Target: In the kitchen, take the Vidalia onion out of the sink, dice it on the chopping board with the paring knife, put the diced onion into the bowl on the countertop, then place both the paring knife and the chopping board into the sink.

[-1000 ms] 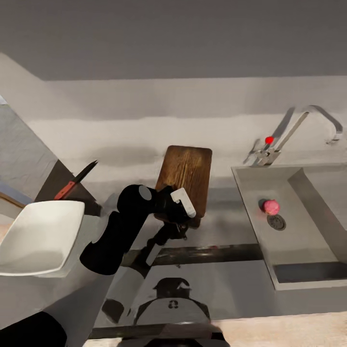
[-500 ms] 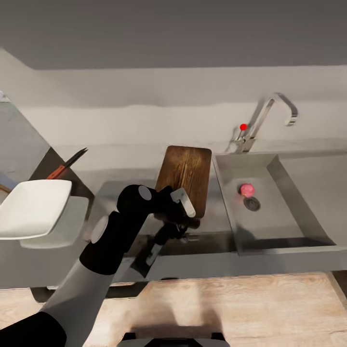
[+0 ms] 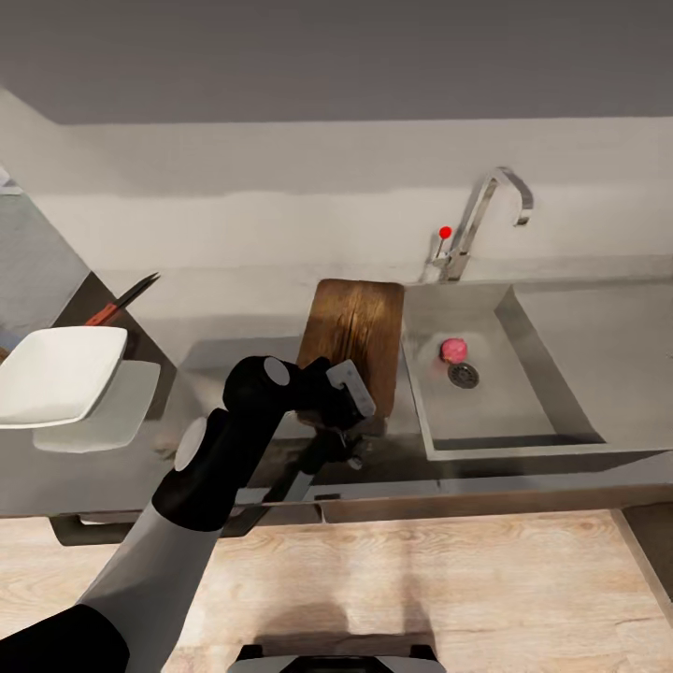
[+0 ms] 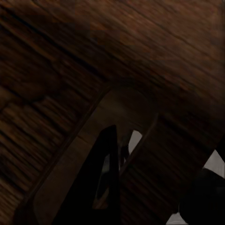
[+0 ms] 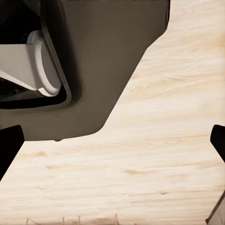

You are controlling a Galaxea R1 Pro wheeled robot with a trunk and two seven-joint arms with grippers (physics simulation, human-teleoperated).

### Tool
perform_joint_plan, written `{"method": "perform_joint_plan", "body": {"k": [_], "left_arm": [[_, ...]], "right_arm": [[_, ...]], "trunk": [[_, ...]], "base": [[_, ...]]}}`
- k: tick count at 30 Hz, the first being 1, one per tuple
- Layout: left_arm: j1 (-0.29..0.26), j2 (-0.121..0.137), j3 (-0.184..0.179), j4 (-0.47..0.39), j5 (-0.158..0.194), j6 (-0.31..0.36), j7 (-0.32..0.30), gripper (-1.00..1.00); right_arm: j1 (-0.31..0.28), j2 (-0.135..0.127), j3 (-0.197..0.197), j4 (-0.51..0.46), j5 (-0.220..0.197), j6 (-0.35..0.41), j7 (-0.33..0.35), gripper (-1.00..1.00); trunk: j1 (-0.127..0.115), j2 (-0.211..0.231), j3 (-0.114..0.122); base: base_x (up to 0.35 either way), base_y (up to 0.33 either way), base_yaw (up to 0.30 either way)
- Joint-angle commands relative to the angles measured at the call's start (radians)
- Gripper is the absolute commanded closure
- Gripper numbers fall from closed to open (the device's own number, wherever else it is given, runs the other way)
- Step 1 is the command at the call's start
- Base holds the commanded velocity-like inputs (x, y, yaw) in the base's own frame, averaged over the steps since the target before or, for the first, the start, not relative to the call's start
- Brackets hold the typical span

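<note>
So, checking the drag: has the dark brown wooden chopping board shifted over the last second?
Yes. The chopping board has slid toward the steel sink; the gap between them has closed.

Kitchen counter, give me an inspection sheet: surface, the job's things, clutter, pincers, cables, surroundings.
Surface: grey countertop, reflective, above a wooden floor.
Onion: pink, in the sink beside the drain.
Chopping board: lying against the sink's edge; its slot handle shows in the left wrist view.
Paring knife: on the counter beyond the bowl, which is white and holds nothing.
Clutter: nothing seen.
Left pincer: at the board's near end, one finger in the slot; grip cannot be told.
Right pincer: fingertips at the edges of its wrist view, spread open over the floor.
Cables: nothing seen.
Surroundings: grey wall, chrome tap with a red knob.
</note>
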Motion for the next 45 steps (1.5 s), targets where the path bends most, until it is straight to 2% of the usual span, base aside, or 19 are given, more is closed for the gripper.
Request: {"method": "perform_joint_plan", "body": {"k": [1,3,7,19,24,28,31,34,37,41,43,45], "left_arm": [[-0.001,-0.001,0.039,-0.007,-0.002,0.019,0.006,1.0],[-0.001,-0.003,0.083,-0.019,-0.002,0.049,0.036,1.0],[-0.001,-0.004,0.108,-0.027,-0.003,0.09,0.072,1.0],[-0.004,-0.003,0.113,-0.028,-0.011,0.096,0.083,1.0],[-0.004,0.003,0.112,-0.028,-0.012,0.098,0.079,1.0],[-0.004,-0.002,0.113,-0.028,-0.015,0.102,0.094,1.0],[-0.005,-0.004,0.113,-0.029,-0.015,0.109,0.15,1.0],[-0.004,-0.004,0.113,-0.029,-0.015,0.181,0.246,1.0],[-0.005,-0.006,0.113,-0.029,-0.014,0.218,0.281,1.0],[-0.005,-0.007,0.115,-0.029,-0.014,0.231,0.303,1.0],[-0.005,-0.008,0.115,-0.03,-0.014,0.232,0.328,1.0],[-0.005,-0.011,0.116,-0.03,-0.011,0.233,0.379,1.0]], "right_arm": [[-0.001,0.0,0.008,0.001,-0.011,-0.005,0.002,-1.0],[-0.001,0.0,0.008,0.001,-0.011,-0.006,0.002,-1.0],[-0.001,0.0,0.008,0.001,-0.011,-0.006,0.003,-1.0],[-0.001,-0.008,0.008,0.001,-0.009,-0.012,0.005,-1.0],[-0.001,-0.003,0.008,0.001,-0.009,-0.012,0.004,-1.0],[-0.001,-0.004,0.008,0.0,-0.008,-0.011,0.003,-1.0],[-0.001,-0.007,0.008,0.0,-0.008,-0.011,0.003,-1.0],[-0.001,-0.009,0.008,0.0,-0.008,-0.011,0.003,-1.0],[-0.001,-0.008,0.009,0.0,-0.008,-0.011,0.003,-1.0],[-0.001,-0.004,0.009,-0.001,-0.008,-0.011,0.003,-1.0],[-0.001,-0.003,0.008,0.0,-0.008,-0.011,0.003,-1.0],[-0.001,-0.002,0.008,0.0,-0.008,-0.012,0.003,-1.0]], "trunk": [[0.0,-0.002,-0.001],[0.0,-0.002,-0.001],[0.0,-0.002,-0.001],[0.0,-0.002,-0.001],[0.0,-0.002,-0.001],[0.0,-0.002,-0.001],[0.0,-0.002,-0.001],[0.0,-0.002,-0.001],[0.0,-0.002,-0.001],[0.0,-0.002,-0.001],[0.0,-0.002,-0.001],[0.0,-0.002,-0.001]], "base": [[-0.005,-0.004,0.0],[-0.003,-0.002,0.0],[0.0,0.0,0.0],[0.0,0.0,0.0],[0.0,0.0,0.0],[0.0,0.0,0.0],[0.0,0.0,0.0],[0.0,0.0,0.0],[0.0,0.0,0.0],[0.0,0.0,0.0],[0.0,0.0,0.0],[0.0,0.0,0.0]]}}
